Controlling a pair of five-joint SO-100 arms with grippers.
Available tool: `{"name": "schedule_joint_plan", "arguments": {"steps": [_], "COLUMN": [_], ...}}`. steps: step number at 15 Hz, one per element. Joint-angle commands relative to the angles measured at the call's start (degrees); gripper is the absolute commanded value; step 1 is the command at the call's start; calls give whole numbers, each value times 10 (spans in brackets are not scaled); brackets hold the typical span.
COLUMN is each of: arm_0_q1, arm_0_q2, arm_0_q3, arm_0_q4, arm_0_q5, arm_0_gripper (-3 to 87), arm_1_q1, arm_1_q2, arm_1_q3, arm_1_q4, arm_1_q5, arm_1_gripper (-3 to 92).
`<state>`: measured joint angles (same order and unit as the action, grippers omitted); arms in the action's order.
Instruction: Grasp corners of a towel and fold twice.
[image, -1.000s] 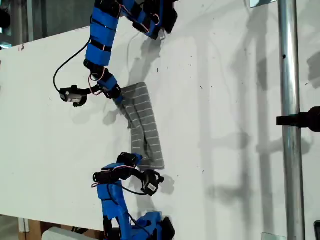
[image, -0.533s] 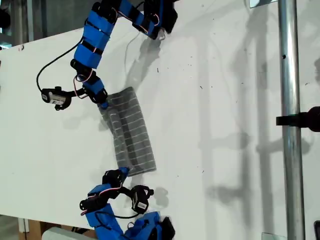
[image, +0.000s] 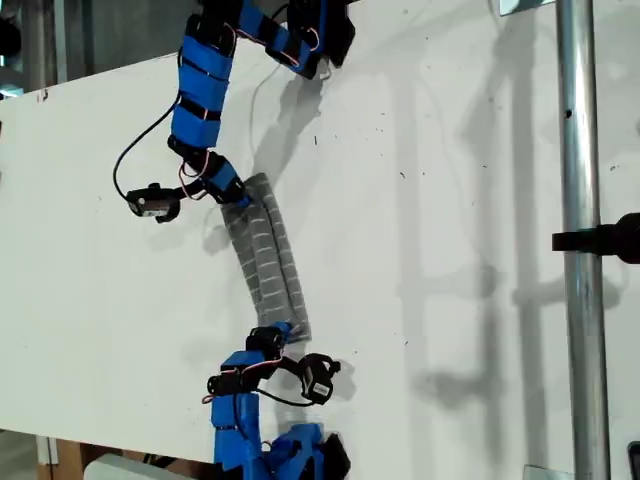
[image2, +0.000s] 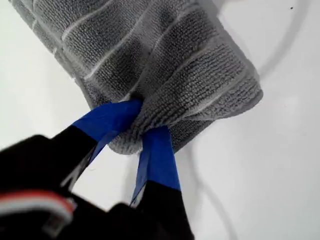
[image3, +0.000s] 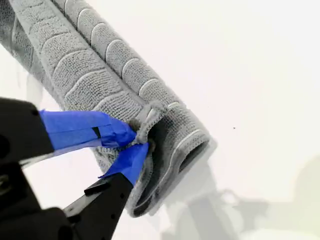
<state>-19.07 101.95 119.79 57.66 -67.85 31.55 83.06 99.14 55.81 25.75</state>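
White table (image: 450, 300), unlabelled towel (image: 265, 255), gripped ends

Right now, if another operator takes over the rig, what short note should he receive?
My first gripper: shut on one end of the towel.
My second gripper: shut on the other end.
Which arm is which in the exterior view I cannot tell.
The towel lies as a narrow doubled strip on the white table, held between both arms.
Done: one lengthwise fold appears in place.
Left: probably the second fold, then release.
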Motion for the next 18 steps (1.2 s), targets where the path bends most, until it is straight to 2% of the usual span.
{"name": "schedule_joint_plan", "arguments": {"steps": [1,3,4,6,9,10,15,18], "arm_0_q1": [-5,-9,-11,-16,-15,-14,-13,-10], "arm_0_q2": [-16,-26,-24,0,114,171,370,618], "arm_0_q3": [-3,0,1,-25,-59,-56,19,177], "arm_0_q4": [-16,-20,-12,54,165,186,225,194], "arm_0_q5": [0,-2,-3,0,17,23,52,19], "arm_0_gripper": [-8,-3,10,57,126,128,135,146], "arm_1_q1": [6,4,7,16,46,57,125,180], "arm_1_q2": [-24,-56,-55,-11,66,93,196,324], "arm_1_q3": [-7,-15,-18,-24,-26,-18,67,178], "arm_1_q4": [-7,-7,1,38,109,124,136,148], "arm_1_q5": [10,18,26,26,26,26,44,101], "arm_1_gripper": [-3,-3,39,218,301,301,360,404]}}
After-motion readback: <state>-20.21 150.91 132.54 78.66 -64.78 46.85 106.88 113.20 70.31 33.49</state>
